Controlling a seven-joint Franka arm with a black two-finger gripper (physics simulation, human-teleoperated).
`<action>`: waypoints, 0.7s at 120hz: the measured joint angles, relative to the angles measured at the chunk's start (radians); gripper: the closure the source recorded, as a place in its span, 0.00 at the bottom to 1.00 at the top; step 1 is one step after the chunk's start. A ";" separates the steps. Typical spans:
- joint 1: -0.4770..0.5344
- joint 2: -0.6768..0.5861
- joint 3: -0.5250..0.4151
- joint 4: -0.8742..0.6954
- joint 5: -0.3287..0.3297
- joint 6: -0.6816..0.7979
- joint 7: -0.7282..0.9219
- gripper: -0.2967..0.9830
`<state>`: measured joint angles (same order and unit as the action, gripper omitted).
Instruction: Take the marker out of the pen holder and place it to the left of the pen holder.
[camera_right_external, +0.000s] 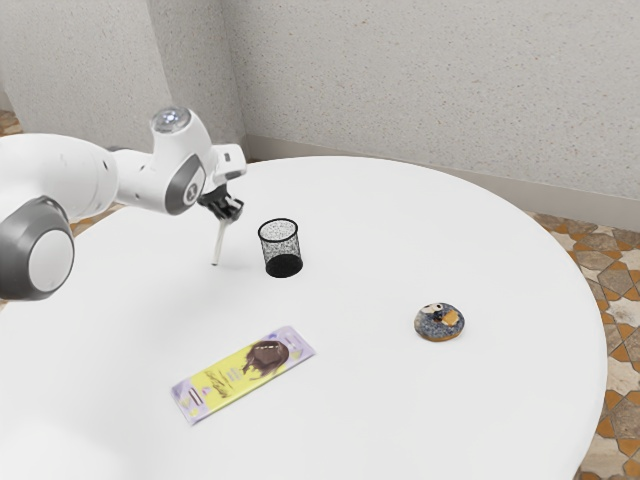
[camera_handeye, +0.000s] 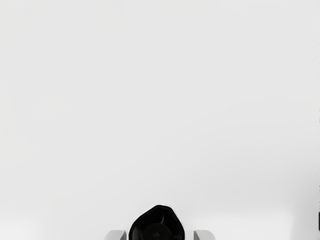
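Round white desk (camera_right_external: 370, 410), and the jaws look clenched on the slim white marker (camera_right_external: 219, 243) up high, lower end down by the surface, left of the black mesh pen holder (camera_right_external: 279, 240) in the exterior view. Probably held that way for a gentle set-down.

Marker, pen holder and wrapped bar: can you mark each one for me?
Marker (camera_right_external: 219, 243): exterior view, on its pale shaft below the gripper.
Pen holder (camera_right_external: 281, 248): exterior view, on its mesh wall.
Wrapped bar (camera_right_external: 243, 374): exterior view, on the middle of its wrapper.
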<state>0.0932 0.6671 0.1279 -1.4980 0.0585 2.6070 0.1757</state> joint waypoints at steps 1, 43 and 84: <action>0.000 0.000 0.000 0.000 -0.001 0.000 0.001 0.64; -0.151 -0.677 0.027 -0.153 -0.009 -0.383 0.018 0.31; -0.133 -0.761 0.095 -0.128 0.020 -0.879 0.002 0.25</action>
<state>-0.0395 -0.0943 0.2226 -1.6258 0.0786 1.7285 0.1781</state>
